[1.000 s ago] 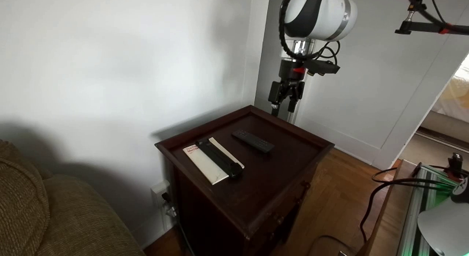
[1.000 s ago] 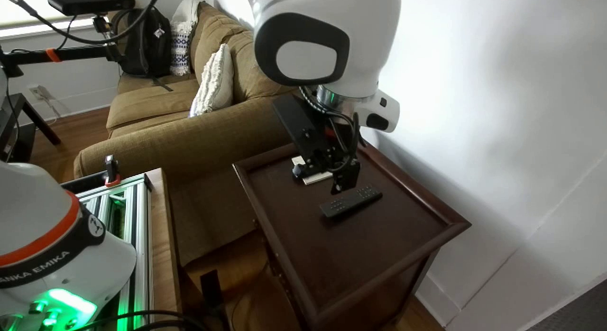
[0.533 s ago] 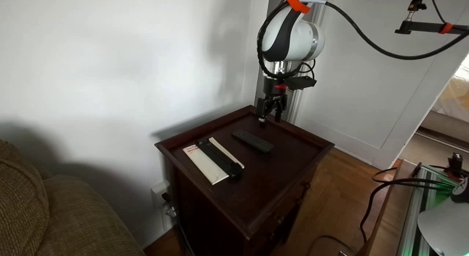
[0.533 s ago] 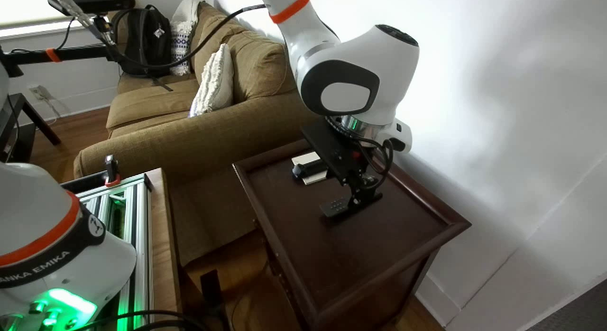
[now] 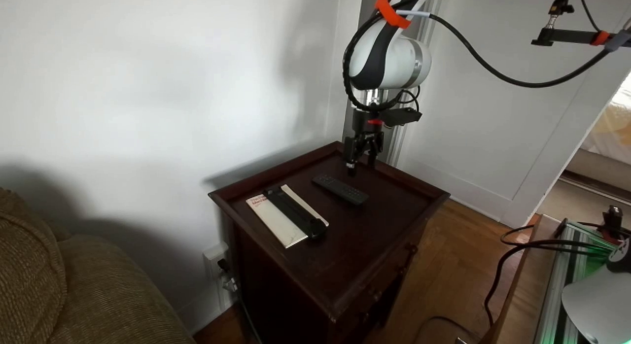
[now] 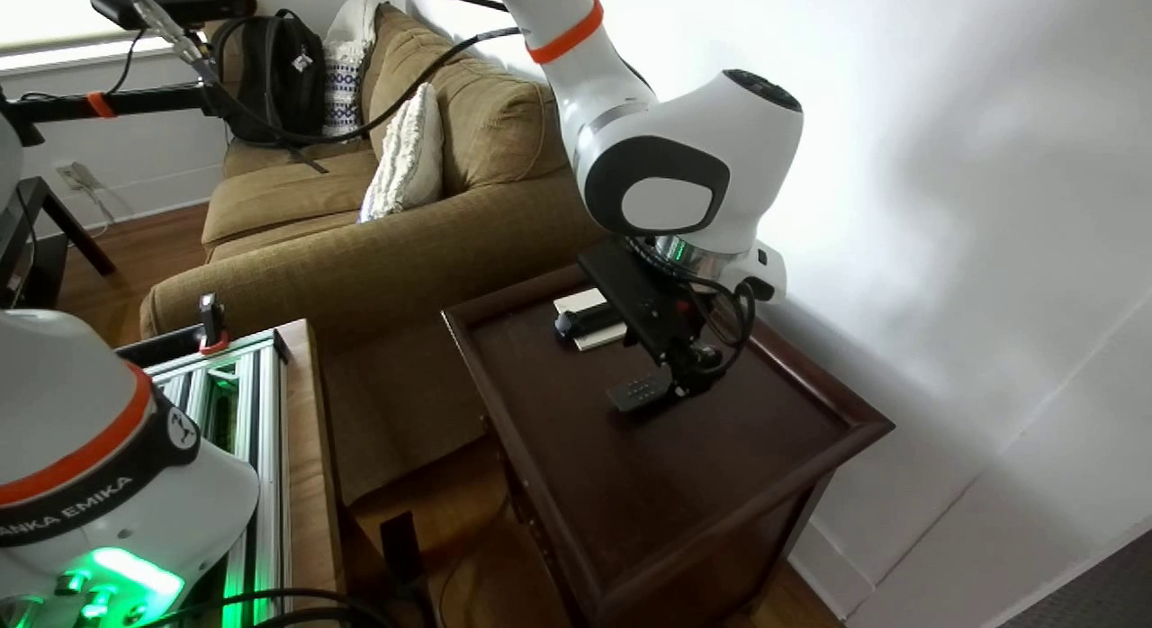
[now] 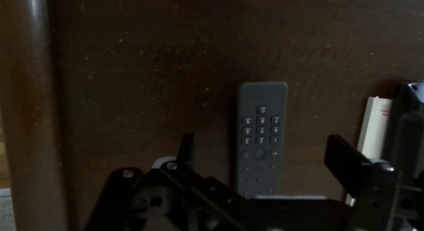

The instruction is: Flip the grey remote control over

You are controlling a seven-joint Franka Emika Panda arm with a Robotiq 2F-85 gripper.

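The grey remote control (image 5: 340,189) lies flat on the dark wooden nightstand with its buttons up. It also shows in the wrist view (image 7: 261,98), number keys at the end away from the gripper. In an exterior view its near end shows (image 6: 637,392) and the arm hides the rest. My gripper (image 5: 361,167) is open and empty, pointing down above the nightstand top. In the wrist view the gripper (image 7: 260,137) has one finger on each side of the remote, with a gap on both sides. Its body hides the remote's lower end.
A flat white booklet (image 5: 276,221) with red print lies beside the remote, with a long black bar (image 5: 295,213) on top. The nightstand (image 5: 389,167) has a raised rim. A wall (image 5: 197,87) and a brown sofa (image 6: 378,259) stand close by.
My gripper has come down over the nightstand to the remote, with only a small further drop in the last half second. The remote, the booklet and the bar have not moved.
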